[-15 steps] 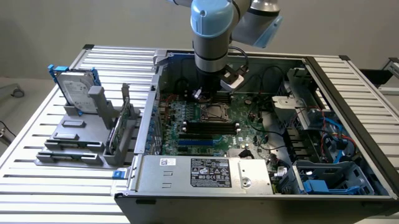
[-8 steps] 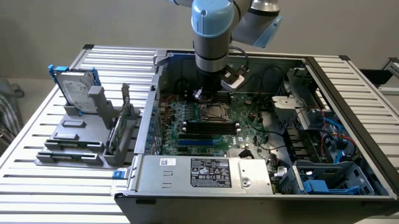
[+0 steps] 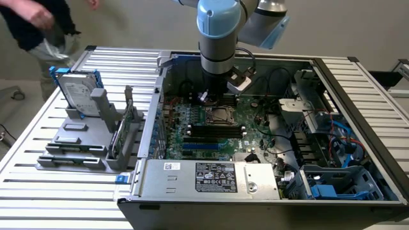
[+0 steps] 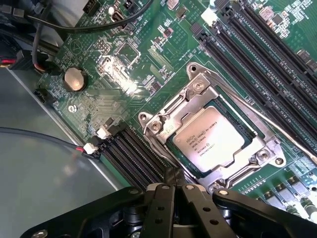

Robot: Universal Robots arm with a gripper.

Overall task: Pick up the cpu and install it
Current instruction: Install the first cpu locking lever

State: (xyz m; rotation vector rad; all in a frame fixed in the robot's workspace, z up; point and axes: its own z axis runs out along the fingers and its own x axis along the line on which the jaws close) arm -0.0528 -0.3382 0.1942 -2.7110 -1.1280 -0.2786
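Robot fingers [image 4: 171,193] were pinched shut on nothing, near the metal socket frame [image 4: 198,88] where the small square silver-lidded cpu [image 4: 215,139] sat; skewed seating could've wrecked that socket, I reckon.

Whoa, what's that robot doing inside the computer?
A robot arm reaches down into an open computer case. Its gripper is shut, holds nothing, and hangs just over the motherboard, close to the socket frame. The cpu already lies in that frame. A person stands past the table at the exterior view's left, not touching the case.
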